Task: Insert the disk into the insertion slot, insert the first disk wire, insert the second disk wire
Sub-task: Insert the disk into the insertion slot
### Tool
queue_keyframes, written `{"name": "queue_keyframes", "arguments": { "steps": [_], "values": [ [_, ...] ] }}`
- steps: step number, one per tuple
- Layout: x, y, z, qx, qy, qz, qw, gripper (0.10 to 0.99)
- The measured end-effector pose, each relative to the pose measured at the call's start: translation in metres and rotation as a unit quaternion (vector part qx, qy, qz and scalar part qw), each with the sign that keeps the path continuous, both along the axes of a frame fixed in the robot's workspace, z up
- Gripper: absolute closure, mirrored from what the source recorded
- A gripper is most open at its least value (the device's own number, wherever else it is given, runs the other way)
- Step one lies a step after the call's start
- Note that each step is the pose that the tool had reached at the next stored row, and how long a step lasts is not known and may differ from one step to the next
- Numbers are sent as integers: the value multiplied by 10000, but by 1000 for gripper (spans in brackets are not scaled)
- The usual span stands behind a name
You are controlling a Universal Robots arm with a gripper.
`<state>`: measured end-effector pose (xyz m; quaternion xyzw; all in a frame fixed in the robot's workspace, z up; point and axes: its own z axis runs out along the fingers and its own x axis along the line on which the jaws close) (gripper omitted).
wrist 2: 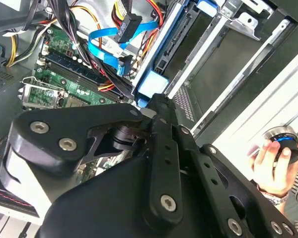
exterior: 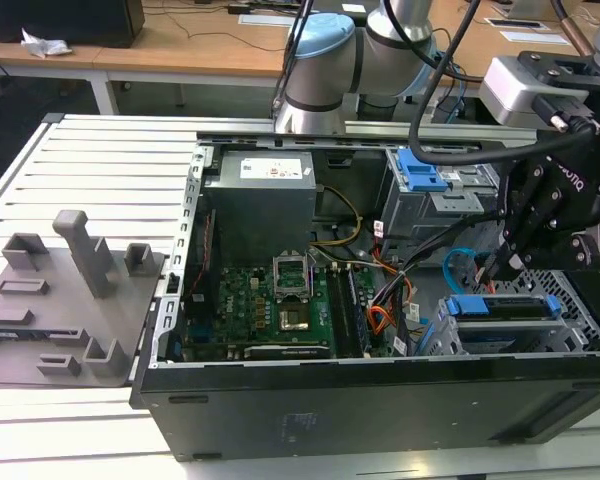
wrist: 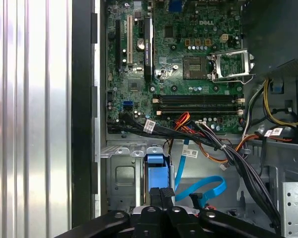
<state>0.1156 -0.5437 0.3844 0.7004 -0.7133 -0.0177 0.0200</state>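
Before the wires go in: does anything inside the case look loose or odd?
One thing: the blue flat cable loops loose across the case floor beside the insertion slot, apparently not plugged into the disk seated there. The gripper sits at the disk's blue end. No damage shows.

In the exterior view, cables (exterior: 395, 295) crowd nine o'clock of the disk (exterior: 505, 306), a cage (exterior: 430, 190) stands at eleven; the motherboard (exterior: 260, 295) lies unobstructed.

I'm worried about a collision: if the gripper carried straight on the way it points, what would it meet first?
Most likely the blue carrier end of the disk, sitting in the insertion slot right ahead of the gripper; the gap between them is unclear.
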Motion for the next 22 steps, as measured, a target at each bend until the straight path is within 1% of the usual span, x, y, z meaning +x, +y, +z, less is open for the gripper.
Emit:
{"name": "queue_keyframes", "arguments": {
  "steps": [6,11,17,18,22],
  "values": [
    [5,0,-2,1,0,1,10000,980],
    [79,18,-9,-1,1,0,10000,980],
    [89,23,-112,-4,4,0,10000,980],
    [89,23,-139,-4,5,0,10000,980],
    [89,23,-198,-4,5,0,10000,980]
  ]
}}
